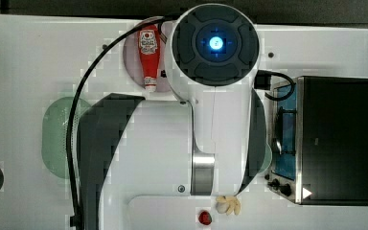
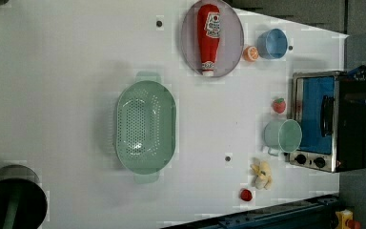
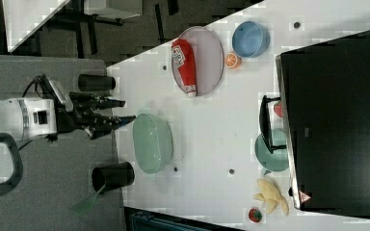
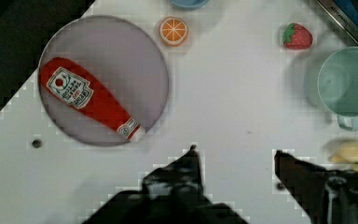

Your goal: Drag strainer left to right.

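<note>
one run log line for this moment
phase: pre-grasp | tool: open, empty, apart from strainer | strainer: upright on table, untouched

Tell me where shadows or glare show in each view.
Left view: soft shadow beside the strainer. Top view: blue light glows on the arm, which hides much of the table. Wrist view: mug casts a faint shadow. Right view: the oven reads as flat black.
</note>
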